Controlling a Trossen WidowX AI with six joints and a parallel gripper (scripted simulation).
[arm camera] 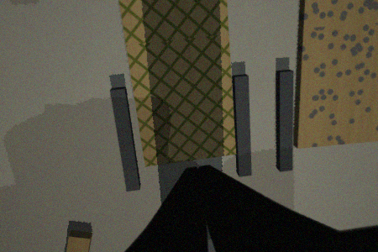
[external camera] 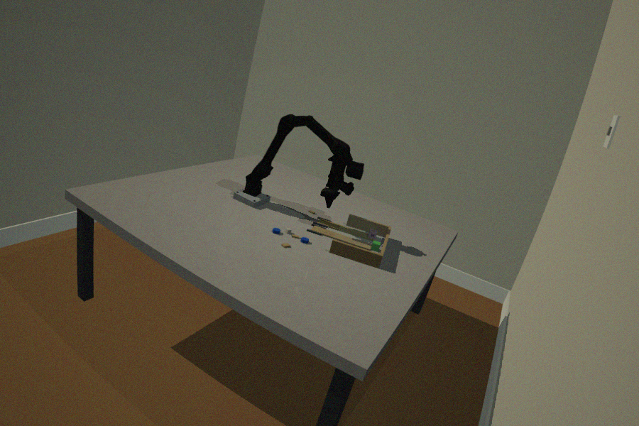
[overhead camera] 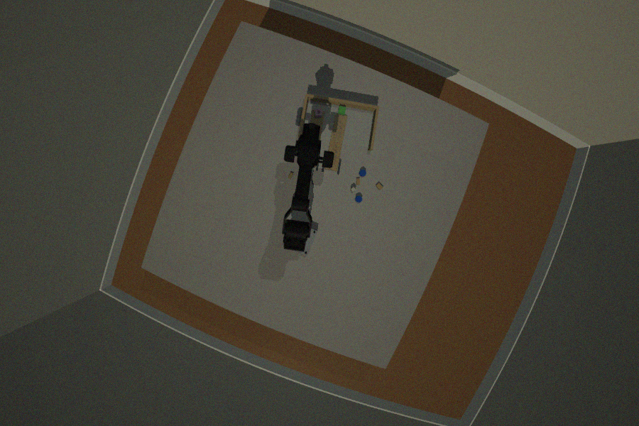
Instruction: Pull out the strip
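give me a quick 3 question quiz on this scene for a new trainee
1. True or false: the jaws of the gripper stand wide open.
2. In the wrist view, which strip lies directly ahead of the gripper? A) the green-crosshatched strip B) the grey-dotted strip C) neither
3. Fill in: in the top view, the green cube sits at the far end of the wooden ____.

Key
1. False: the jaws are shut, with nothing between them.
2. A
3. tray
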